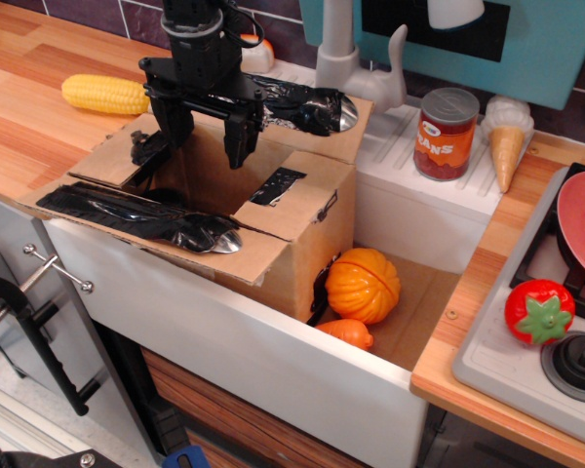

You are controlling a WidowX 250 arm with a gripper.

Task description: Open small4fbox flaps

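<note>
The small4fbox (307, 258), brown cardboard, stands in the white sink (273, 361). Its near long flap (88, 219) is folded outward and carries a wrinkly black tape strip. The far long flap (356, 132) also lies outward with glossy black tape. The left short flap (107, 161) is spread outward. The right short flap (302, 200), with a small black tape patch, lies about level at the right end of the box top. My black gripper (205, 141) hangs over the opening, jaws apart and empty, with its fingertips (239, 151) at the rim.
An orange toy pumpkin (364, 284) and a smaller orange piece (346, 333) lie in the sink, right of the box. Toy corn (105, 95) lies at the back left. The faucet (356, 58), beans can (446, 134), ice-cream cone (507, 141), tomato (539, 311) and stove (565, 292) are on the right.
</note>
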